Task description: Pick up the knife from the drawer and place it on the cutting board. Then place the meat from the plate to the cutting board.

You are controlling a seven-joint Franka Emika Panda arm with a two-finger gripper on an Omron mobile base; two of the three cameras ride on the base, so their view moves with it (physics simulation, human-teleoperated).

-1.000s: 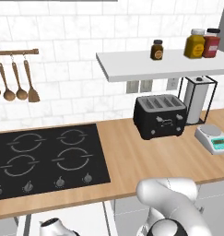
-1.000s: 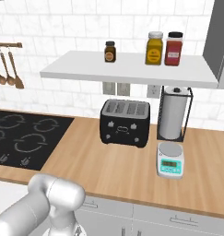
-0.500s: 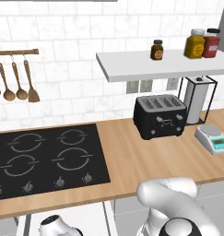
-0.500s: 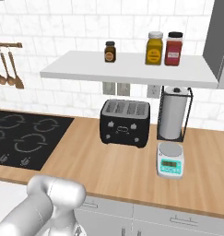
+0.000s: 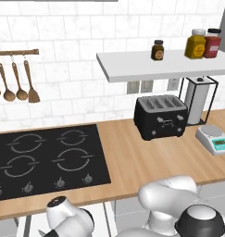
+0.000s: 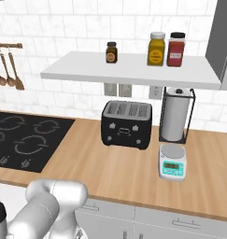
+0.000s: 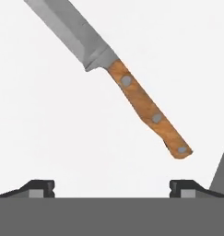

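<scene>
Hovering over knife [image 7: 132, 87] | jaws spread wide | drawer [image 7: 49, 138] floor

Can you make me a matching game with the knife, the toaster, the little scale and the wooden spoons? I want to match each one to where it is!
Things:
1. knife
2. toaster
3. scale
4. wooden spoons

Places:
A. hanging on the wall rail
B. lying on the pale drawer floor, ahead of the fingers
C. on the counter, in front of the paper towel roll
D. on the counter, under the shelf

Pairs: 1-B, 2-D, 3-C, 4-A
</scene>
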